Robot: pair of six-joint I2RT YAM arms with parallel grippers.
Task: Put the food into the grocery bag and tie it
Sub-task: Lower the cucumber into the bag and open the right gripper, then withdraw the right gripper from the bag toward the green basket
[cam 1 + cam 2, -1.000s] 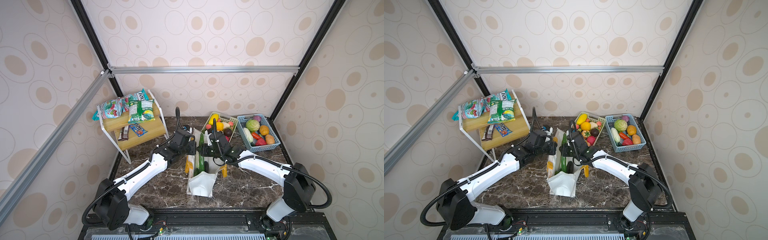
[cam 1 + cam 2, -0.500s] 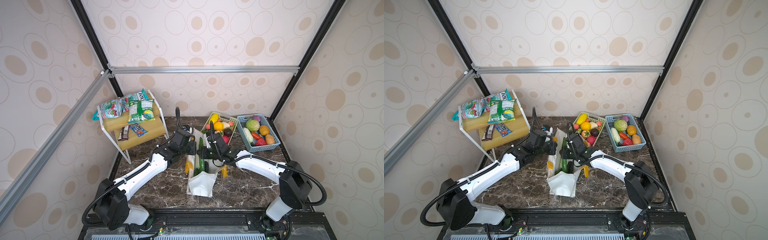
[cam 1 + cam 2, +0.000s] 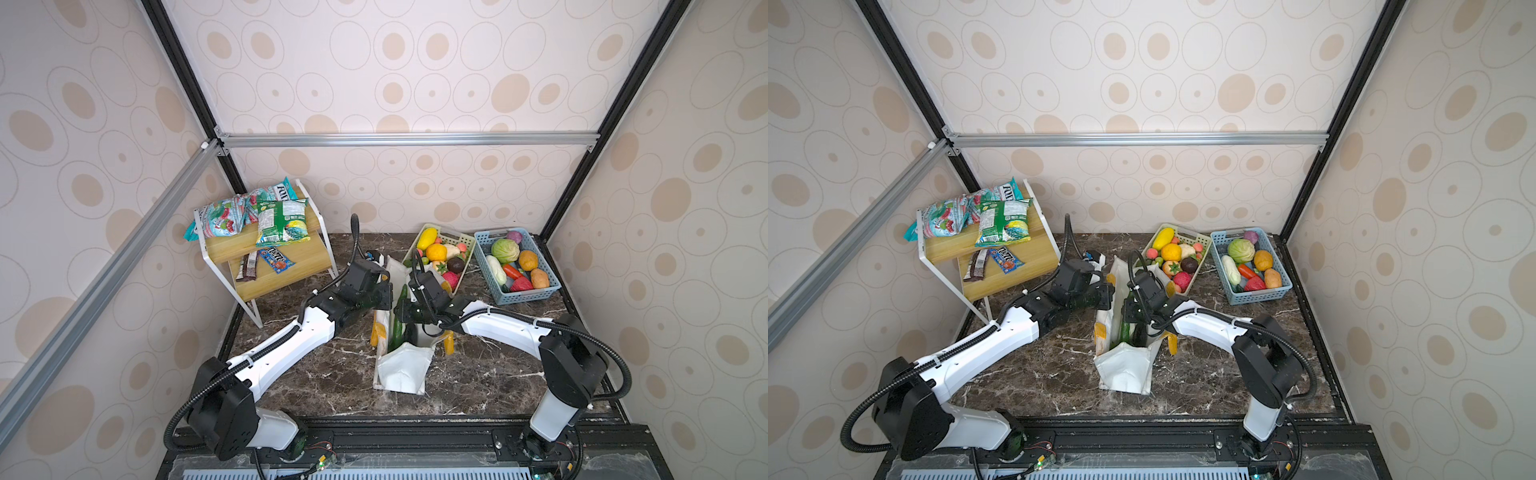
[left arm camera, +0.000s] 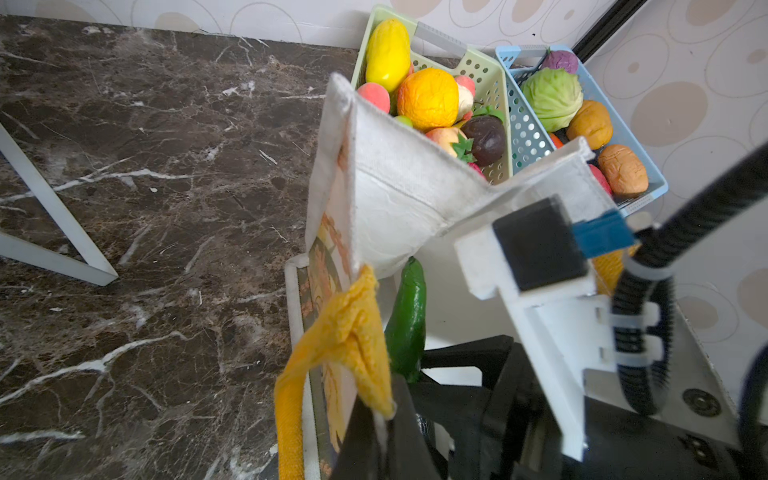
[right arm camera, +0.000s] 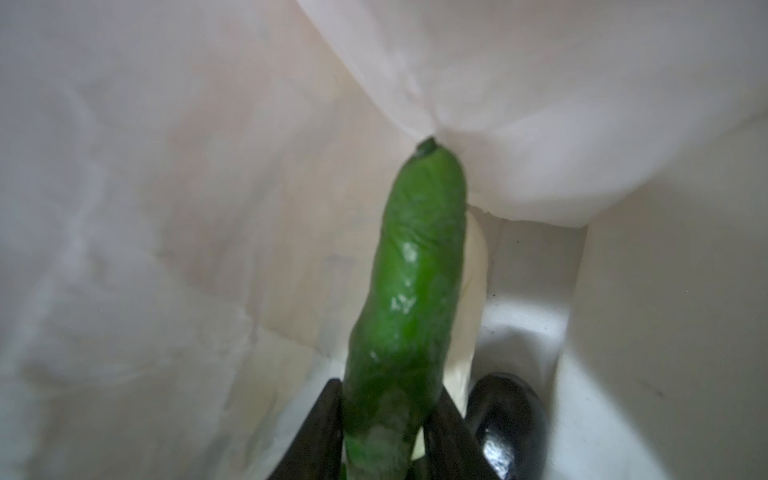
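The white grocery bag (image 3: 401, 370) (image 3: 1125, 370) stands open mid-table. My left gripper (image 3: 383, 298) (image 4: 388, 419) is shut on its left rim, where the yellow handle (image 4: 349, 332) is sewn on. My right gripper (image 3: 405, 316) (image 5: 386, 403) reaches into the bag's mouth, its fingers (image 5: 328, 419) pressed on both sides of a green cucumber (image 5: 415, 291) (image 3: 397, 328) (image 4: 409, 316) that points down inside. A dark eggplant (image 5: 505, 415) and a pale vegetable (image 5: 473, 291) lie at the bag's bottom. More food fills the two baskets.
A green basket (image 3: 466, 242) and a blue basket (image 3: 536, 294) with fruits and vegetables stand at the back right. At the back left, a wooden shelf (image 3: 286, 266) on white legs carries snack packets and candy bars. The bag's other handle (image 3: 448, 344) hangs on its right.
My right gripper has moved straight down, deeper into the bag with the cucumber. The left arm holds the rim as before.
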